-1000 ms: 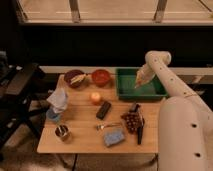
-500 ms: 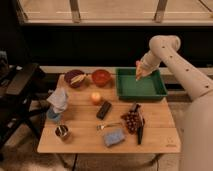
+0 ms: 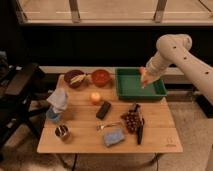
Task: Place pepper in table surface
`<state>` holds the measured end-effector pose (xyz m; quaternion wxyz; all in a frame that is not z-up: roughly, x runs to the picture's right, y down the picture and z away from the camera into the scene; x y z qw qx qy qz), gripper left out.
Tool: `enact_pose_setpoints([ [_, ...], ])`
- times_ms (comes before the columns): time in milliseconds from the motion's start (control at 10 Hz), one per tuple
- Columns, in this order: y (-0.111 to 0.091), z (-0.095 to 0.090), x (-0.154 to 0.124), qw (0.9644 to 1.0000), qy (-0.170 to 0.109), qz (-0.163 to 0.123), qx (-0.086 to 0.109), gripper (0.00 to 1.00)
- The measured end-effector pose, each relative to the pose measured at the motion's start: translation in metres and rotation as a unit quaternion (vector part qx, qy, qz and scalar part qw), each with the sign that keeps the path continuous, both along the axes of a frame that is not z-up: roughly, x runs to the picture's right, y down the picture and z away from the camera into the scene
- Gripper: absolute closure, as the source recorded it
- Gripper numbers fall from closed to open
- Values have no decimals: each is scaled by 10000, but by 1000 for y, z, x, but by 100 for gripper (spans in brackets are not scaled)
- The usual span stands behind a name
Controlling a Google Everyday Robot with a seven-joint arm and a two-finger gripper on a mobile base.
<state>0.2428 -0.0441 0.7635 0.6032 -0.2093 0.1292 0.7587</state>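
My gripper hangs over the right-hand part of the green bin, at the end of the white arm that comes in from the upper right. A small red-orange pepper shows at the gripper, held above the bin's inside. The gripper looks shut on it. The light-brown slatted table surface lies below and to the left of the gripper.
On the table stand a dark bowl, a red bowl, a round orange fruit, a black block, a dark grape bunch, a blue sponge, a metal cup and a blue-white cloth bundle. A dark chair stands at the left.
The arm's elbow has swung up and away to the right. The gripper has stayed over the green bin, with the pepper at it.
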Motion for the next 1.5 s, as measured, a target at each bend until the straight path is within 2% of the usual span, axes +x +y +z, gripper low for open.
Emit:
enact_pose_setpoints([
  [500, -1, 0, -1, 10000, -10, 4, 7, 90],
  [600, 1, 0, -2, 10000, -4, -4, -33, 90],
  [700, 8, 1, 0, 9998, 17, -16, -186, 90],
  [800, 20, 0, 2, 9994, 55, -17, -354, 90],
  [900, 41, -5, 7, 9981, 131, -36, -596, 90],
  [1100, 76, -17, 16, 9955, 251, -38, -913, 90],
  [1300, 123, -30, 30, 9908, 450, 22, -1276, 90],
  [1500, 158, -28, 40, 9856, 629, 105, -1565, 90],
])
